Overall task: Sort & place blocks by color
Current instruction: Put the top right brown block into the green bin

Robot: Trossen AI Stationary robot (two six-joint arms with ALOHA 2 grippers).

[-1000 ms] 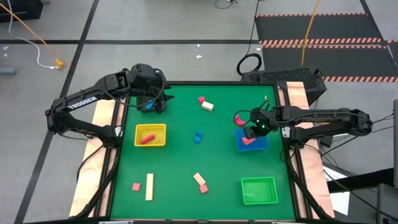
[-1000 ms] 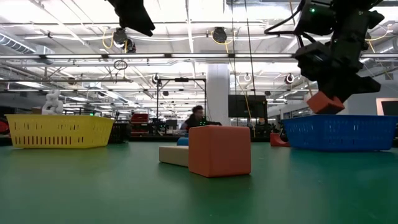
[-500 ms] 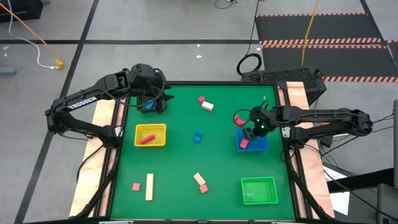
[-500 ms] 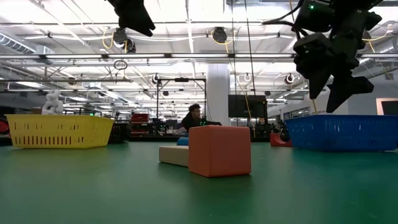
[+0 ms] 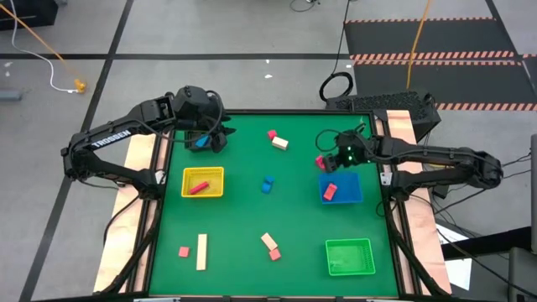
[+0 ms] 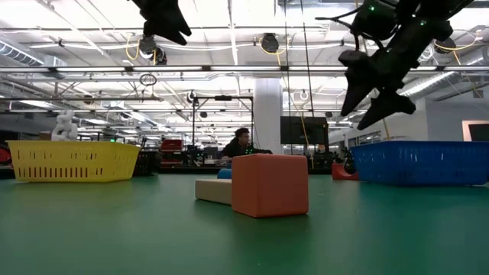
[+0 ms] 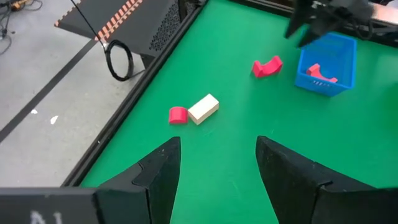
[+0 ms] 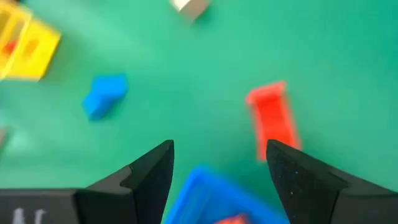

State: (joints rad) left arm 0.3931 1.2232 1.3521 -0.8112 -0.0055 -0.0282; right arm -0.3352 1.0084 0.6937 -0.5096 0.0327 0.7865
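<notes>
Green desk (image 5: 302,226): carries four small trays and scattered blocks, all of which but the red block in the blue tray lie where they lay a second ago
Right hand (image 5: 336,158): a second ago it gripped a red block over the blue tray (image 5: 352,197); now it has lifted off toward the far edge, fingers spread wide and holding nothing, seen raised above the desk in the low view (image 6: 376,84)
Red block in blue tray (image 5: 330,191): dropped since the earlier frame, lying inside the tray; the left wrist view shows it in there too (image 7: 320,71)
Red arch block (image 5: 320,162): on the desk just beyond the blue tray, close under the right hand, unmoved
Left hand (image 5: 208,139): waiting at the far left corner of the desk as before, fingers apart and empty (image 7: 217,168)
Yellow tray (image 5: 218,191): holds one red bar (image 5: 196,188), unchanged
Green tray (image 5: 348,267): near right corner
Blue blocks (image 5: 267,184): pair at mid-desk
Cream block and red piece (image 5: 278,140): touching, near the far edge
Near blocks: red cube (image 5: 183,251) beside a cream bar (image 5: 201,252); a cream and red pair (image 5: 270,246) toward the middle
</notes>
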